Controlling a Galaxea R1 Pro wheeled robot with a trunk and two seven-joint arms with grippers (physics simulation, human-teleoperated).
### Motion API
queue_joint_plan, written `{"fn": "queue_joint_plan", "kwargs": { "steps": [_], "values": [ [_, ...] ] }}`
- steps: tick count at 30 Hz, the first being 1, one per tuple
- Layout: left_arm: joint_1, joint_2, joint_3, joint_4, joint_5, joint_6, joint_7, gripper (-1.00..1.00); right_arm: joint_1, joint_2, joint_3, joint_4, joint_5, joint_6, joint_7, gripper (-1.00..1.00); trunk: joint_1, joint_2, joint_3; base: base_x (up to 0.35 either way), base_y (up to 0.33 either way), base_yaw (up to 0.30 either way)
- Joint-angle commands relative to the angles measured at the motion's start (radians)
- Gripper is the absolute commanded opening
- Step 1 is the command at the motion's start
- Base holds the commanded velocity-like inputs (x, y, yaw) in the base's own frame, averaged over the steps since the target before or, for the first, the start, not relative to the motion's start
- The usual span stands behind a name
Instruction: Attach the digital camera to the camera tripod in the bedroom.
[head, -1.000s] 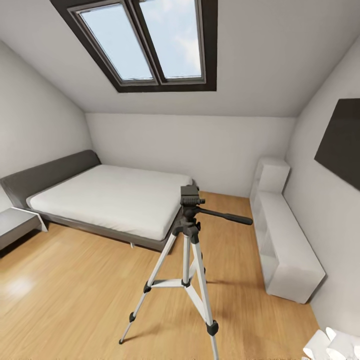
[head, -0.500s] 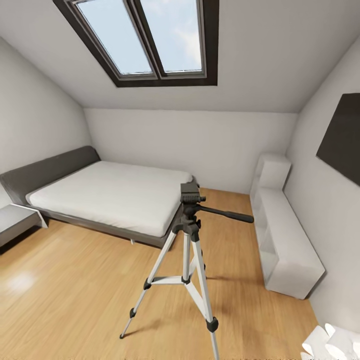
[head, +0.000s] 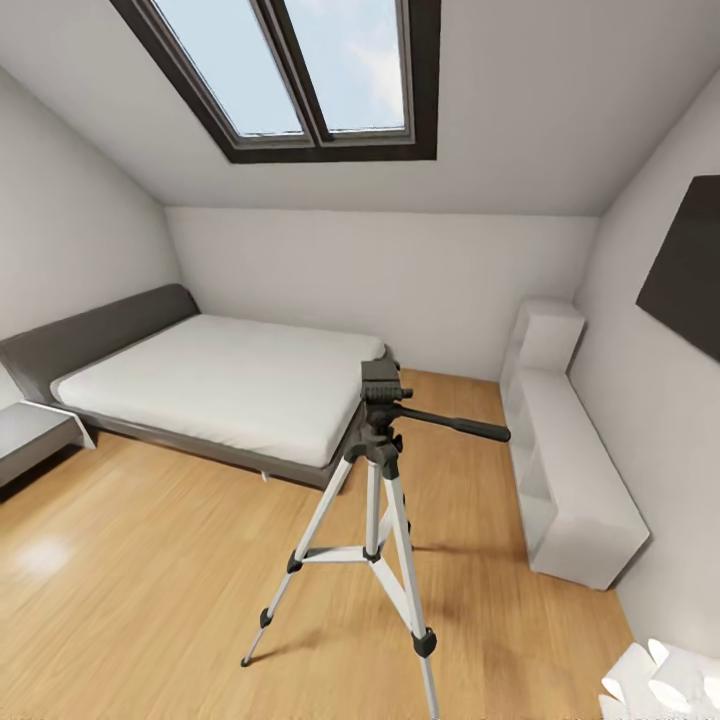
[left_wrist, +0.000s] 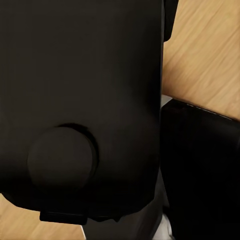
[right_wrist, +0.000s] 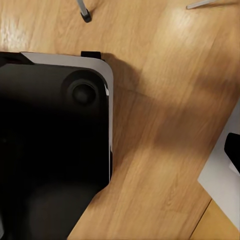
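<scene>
1. camera tripod (head: 372, 500) stands upright on the light wood floor (head: 150, 590), mid-room; nothing sits on its dark head.
2. at far left, a grey bedside unit (head: 30, 440); beside it the grey bed (head: 215, 385), just behind the tripod.
3. the pan handle (head: 455, 426) points right, toward a white shelf unit (head: 565, 480).
4. neither hand's grip state can be told from the pictures.

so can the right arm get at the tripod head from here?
Probably not yet. The camera tripod stands apart, mid-floor ahead, its head bare with open floor around it, but no arm is extended toward it.
</scene>
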Motion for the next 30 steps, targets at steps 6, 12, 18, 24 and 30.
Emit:
{"fn": "queue_joint_plan", "kwargs": {
  "steps": [6,12,18,24,30],
  "values": [
    [-0.001,0.000,-0.008,0.001,0.008,-0.003,-0.005,-1.00,-0.002,0.000,-0.005,0.003,0.009,-0.005,-0.004,1.00,0.001,-0.002,-0.012,0.000,0.000,0.000],
    [-0.001,0.000,-0.008,0.001,0.008,-0.003,-0.005,-1.00,-0.002,0.000,-0.005,0.003,0.009,-0.005,-0.003,1.00,0.001,-0.002,-0.021,0.000,0.000,0.000],
    [-0.001,0.000,-0.008,0.001,0.008,-0.003,-0.005,-1.00,-0.001,0.000,-0.005,0.003,0.009,-0.005,-0.004,1.00,0.001,-0.002,-0.031,0.000,0.000,0.000],
    [-0.001,0.000,-0.008,0.001,0.008,-0.003,-0.005,-1.00,-0.002,0.000,-0.005,0.003,0.009,-0.005,-0.004,1.00,0.001,-0.002,-0.041,0.000,0.000,0.000],
    [-0.001,0.000,-0.008,0.001,0.008,-0.003,-0.005,-1.00,-0.002,0.000,-0.005,0.003,0.009,-0.005,-0.004,1.00,0.001,-0.002,-0.050,0.000,0.000,0.000]
  ]
}}
